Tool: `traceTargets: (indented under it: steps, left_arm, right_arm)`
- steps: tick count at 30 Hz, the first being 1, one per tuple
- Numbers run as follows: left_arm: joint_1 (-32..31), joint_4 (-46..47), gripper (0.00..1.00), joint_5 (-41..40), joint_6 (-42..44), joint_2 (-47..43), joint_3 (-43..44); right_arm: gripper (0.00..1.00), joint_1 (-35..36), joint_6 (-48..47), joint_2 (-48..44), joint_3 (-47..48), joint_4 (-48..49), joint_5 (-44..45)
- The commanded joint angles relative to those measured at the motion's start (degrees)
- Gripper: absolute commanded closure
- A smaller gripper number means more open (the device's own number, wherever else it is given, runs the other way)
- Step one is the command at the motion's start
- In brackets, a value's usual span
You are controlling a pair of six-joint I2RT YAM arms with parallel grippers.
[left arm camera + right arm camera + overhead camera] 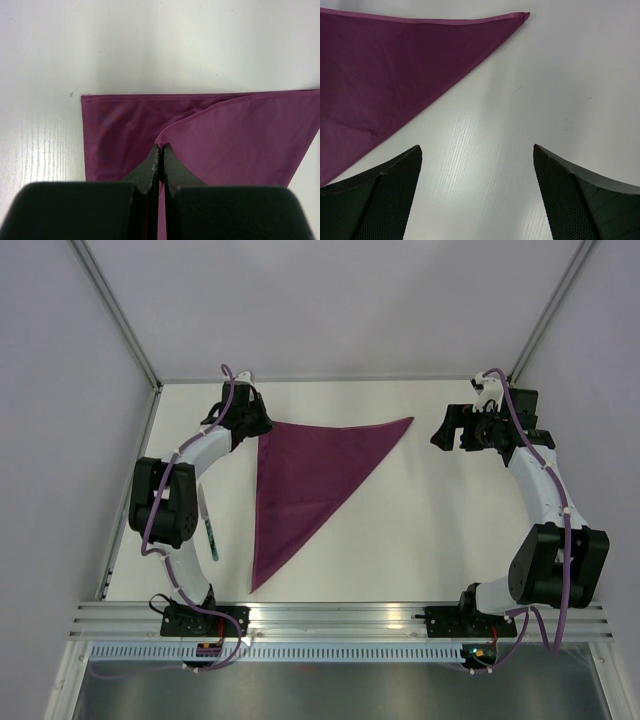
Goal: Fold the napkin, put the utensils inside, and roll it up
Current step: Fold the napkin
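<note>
The napkin (300, 480) lies folded into a dark magenta triangle on the white table, its long tip pointing right and its narrow tip toward the near edge. At its far-left corner my left gripper (258, 428) is shut. The left wrist view shows the top layer of napkin (240, 135) pulled up into the left gripper (161, 146). My right gripper (443, 430) stands open just right of the napkin's right tip, with only bare table between its fingers; the right gripper (477, 147) faces the napkin (385, 65). One thin dark utensil (210, 538) lies beside the left arm.
A metal rail (340, 618) runs along the table's near edge, carrying both arm bases. Pale walls with metal frame posts (115, 310) close in the table at the left, back and right.
</note>
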Motion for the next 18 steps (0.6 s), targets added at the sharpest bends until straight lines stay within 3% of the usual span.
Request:
traceTargets:
  steps: [1, 18]
  left_arm:
    - [0.5, -0.3, 0.98, 1.5, -0.7, 1.1, 3.1]
    - [0.7, -0.6, 0.95, 0.9, -1.1, 4.0, 3.4]
  right_arm:
    - [0.04, 0.2, -0.1, -0.2, 0.9, 0.3, 0.6]
    - [0.04, 0.2, -0.4, -0.1, 0.7, 0.2, 0.4]
